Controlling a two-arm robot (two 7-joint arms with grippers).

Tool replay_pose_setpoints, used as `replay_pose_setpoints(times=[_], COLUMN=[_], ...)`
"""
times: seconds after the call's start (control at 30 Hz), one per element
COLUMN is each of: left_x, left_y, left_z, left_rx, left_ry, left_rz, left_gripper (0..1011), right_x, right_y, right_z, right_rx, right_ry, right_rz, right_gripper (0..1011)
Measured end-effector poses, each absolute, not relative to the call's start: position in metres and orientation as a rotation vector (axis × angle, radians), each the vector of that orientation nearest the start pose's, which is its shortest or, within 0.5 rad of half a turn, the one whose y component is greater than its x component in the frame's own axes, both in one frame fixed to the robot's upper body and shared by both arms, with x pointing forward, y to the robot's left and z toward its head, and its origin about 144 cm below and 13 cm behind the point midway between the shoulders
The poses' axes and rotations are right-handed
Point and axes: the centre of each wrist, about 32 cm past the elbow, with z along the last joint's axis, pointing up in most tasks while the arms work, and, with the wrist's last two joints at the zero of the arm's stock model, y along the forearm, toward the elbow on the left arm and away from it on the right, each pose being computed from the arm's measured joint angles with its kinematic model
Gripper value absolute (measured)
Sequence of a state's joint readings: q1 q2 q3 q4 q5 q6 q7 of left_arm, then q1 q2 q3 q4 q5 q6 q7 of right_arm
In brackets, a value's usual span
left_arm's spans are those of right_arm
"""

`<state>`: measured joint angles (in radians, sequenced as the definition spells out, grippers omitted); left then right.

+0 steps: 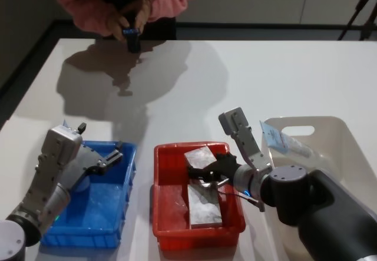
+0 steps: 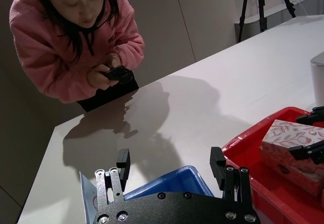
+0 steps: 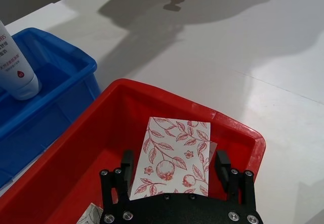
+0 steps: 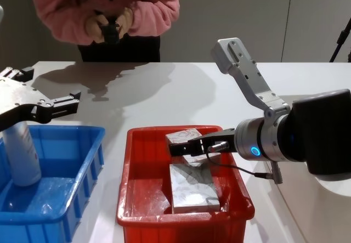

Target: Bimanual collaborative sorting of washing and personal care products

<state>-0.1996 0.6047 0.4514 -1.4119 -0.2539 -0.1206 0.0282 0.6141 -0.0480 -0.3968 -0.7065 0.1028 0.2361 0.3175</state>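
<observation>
Your red crate [image 1: 168, 225] sits at 3 o'clock of the blue crate [image 1: 118, 228], which holds an upright white bottle [image 4: 22, 155]. In the red crate a white box with a red leaf pattern [image 3: 174, 155] lies tilted atop another box [image 4: 192, 191]. Your right gripper [image 3: 174, 171] straddles it with fingers wide, not clearly gripping; your left gripper [image 2: 172, 166] hangs wide, holding nothing, over the blue crate.

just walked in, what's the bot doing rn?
Sorting care products into crates. The right gripper is over the red crate, its fingers either side of a white box with a red leaf pattern that sits tilted on top of other boxes already in there. The left gripper is open above the blue crate, where a white bottle stands upright. A pale blue tube lies in the white tub on the robot's right.
</observation>
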Motion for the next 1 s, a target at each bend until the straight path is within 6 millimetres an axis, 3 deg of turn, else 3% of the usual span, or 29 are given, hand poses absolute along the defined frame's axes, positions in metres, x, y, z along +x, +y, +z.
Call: replay_pose_setpoints(times=[0.1, 0.37, 1.0], left_x=[0.4886, 0.4886, 0.4886], left_y=[0.3097, 0.3097, 0.3097], left_z=[1.1398, 1.1398, 1.1398], left_rx=[0.304, 0.304, 0.304], left_ry=[-0.285, -0.285, -0.285], left_rz=[1.248, 1.248, 1.248], left_gripper=[1001, 1002, 1002], right_x=[0.5954, 0.5939, 0.5944], right_y=[-0.1210, -0.1196, -0.1205], right_z=[1.1142, 1.1120, 1.1130], right_rx=[-0.437, -0.443, -0.440], right_ry=[0.306, 0.318, 0.313], right_rz=[-0.928, -0.925, -0.928], right_gripper=[985, 799, 788])
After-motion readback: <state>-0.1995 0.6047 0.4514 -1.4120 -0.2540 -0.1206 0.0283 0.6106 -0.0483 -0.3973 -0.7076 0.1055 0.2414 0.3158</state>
